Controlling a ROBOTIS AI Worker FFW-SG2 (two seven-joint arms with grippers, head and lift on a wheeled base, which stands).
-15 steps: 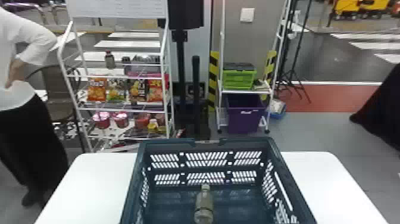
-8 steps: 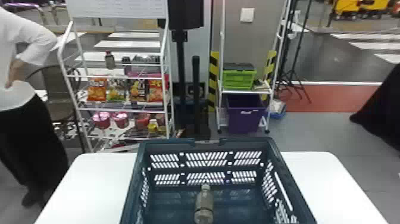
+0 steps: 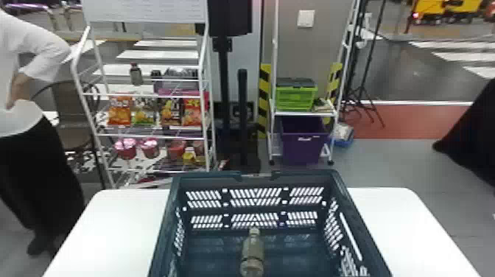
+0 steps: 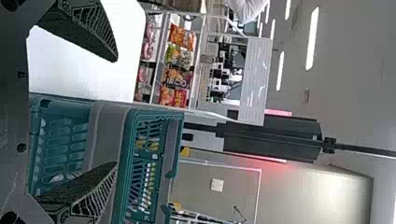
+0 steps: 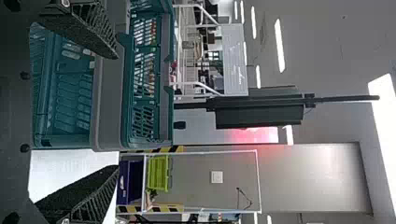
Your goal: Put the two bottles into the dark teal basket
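Left gripper (image 4: 116, 112): fingers wide apart
Right gripper (image 5: 116, 112): fingers wide apart too
Dark teal basket (image 3: 210, 181): on the white surface (image 3: 110, 228), in front of both grippers
Bottle (image 3: 253, 254): the head view looks down on it, inside the basket
Snack bags (image 4: 181, 37): far past the left gripper
Green box (image 5: 158, 173): far past the right gripper

A white rack (image 3: 88, 110) holds, seemingly, snack bags (image 3: 120, 112); a green crate (image 3: 294, 98) sits above a purple bin (image 3: 302, 149).
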